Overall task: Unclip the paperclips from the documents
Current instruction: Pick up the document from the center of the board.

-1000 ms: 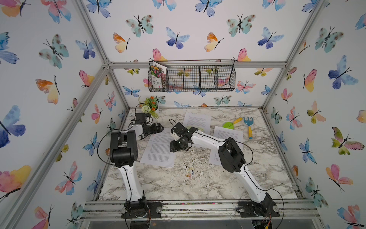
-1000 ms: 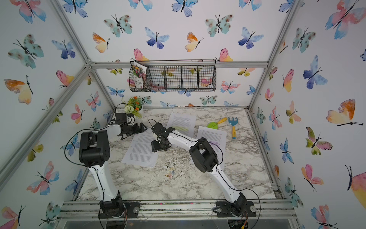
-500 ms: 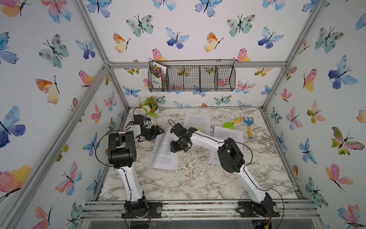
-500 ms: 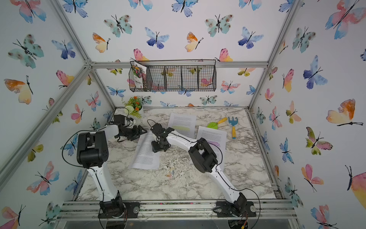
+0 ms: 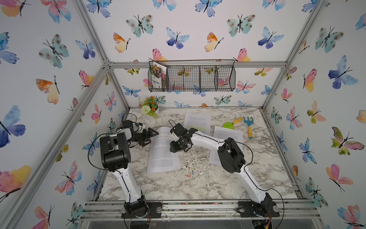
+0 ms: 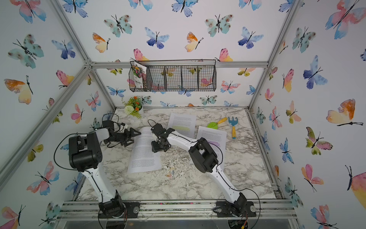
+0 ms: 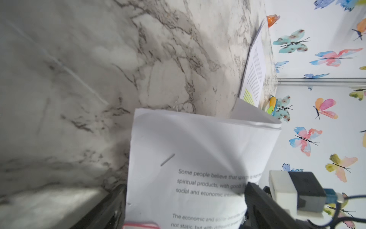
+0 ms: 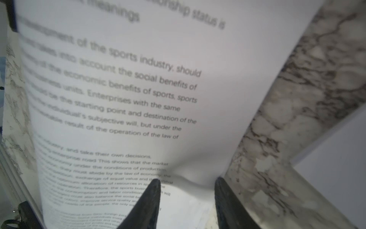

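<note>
White document [image 7: 194,142] | print: "Some people believe" | "sports industry, should"

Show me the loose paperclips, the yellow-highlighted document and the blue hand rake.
loose paperclips [image 5: 187,175], in a top view, on one clip of the small cluster.
yellow-highlighted document [image 5: 198,120], in a top view, its white text area above the highlight.
blue hand rake [image 5: 247,120], in a top view, its blue pronged head.

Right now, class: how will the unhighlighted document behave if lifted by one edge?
Probably floppy: the unhighlighted document curls upward at its far end. Likely thin and light: it buckles inside the right gripper. It may slide on the smooth marble tabletop.
</note>
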Robot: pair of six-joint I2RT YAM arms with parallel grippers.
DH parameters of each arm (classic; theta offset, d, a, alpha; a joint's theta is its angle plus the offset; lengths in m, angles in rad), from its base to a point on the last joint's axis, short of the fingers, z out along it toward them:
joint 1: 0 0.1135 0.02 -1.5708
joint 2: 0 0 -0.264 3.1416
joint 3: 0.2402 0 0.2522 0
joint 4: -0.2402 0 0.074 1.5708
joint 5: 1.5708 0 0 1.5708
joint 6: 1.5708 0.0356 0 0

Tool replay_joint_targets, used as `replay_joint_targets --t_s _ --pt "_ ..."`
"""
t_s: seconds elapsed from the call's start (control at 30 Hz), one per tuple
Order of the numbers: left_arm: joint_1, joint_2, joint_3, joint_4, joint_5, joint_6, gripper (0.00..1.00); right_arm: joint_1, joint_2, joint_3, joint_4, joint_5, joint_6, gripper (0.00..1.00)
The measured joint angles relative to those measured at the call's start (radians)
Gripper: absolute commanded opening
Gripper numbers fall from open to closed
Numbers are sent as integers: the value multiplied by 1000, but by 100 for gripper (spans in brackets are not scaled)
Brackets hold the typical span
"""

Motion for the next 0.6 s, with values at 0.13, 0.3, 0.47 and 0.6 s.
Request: replay_joint_targets --t_s 0.13,0.3,0.47,0.6 --pt "1 -38 -35 32 70 -6 97 0 0 0 3 -4 2 47" --pt "-1 -64 -90 77 150 -20 97 0 0 0 5 -6 5 47" --pt "9 -119 -153 94 184 -24 98 0 0 0 7 -8 6 47" --pt "32 -158 -168 111 202 -27 98 0 2 3 6 -10 8 47"
